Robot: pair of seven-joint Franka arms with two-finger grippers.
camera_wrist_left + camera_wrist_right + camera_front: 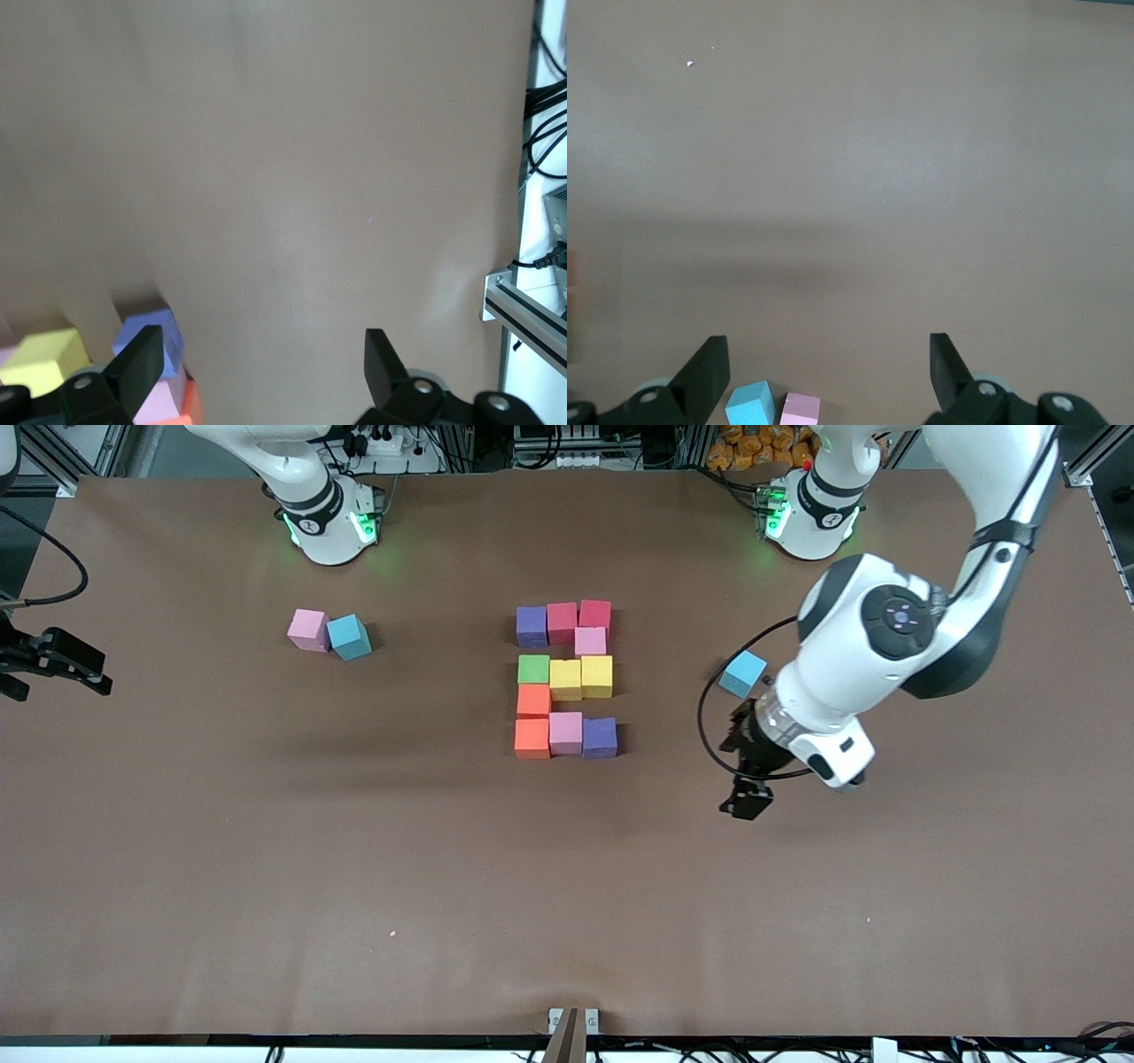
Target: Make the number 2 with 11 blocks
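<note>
Nearest the front camera, the left hand (746,795) hangs over bare brown surface (354,850) toward the left arm's end, its fingers (140,365) spread wide and grasping nothing. At mid-surface lies the number 2 (567,680), assembled from eleven touching blocks. Its nearest row reads orange block (532,739), pink block (565,732), purple block (600,737); a second orange block (533,701) sits directly above the first in the front view. The middle row holds a green block (533,669) and two yellow blocks (565,678). A pink block (590,641) links upward to the farthest row, made of a purple block (532,626) and two red blocks (562,622). One light-blue cube (742,673) rests apart, just beside the left arm's wrist. Toward the right arm's end, a loose pink block (308,630) touches a second light-blue cube (349,637), well apart from the figure. The right hand (53,660) waits over the surface's edge at that end, fingers (709,370) released, holding nothing.
</note>
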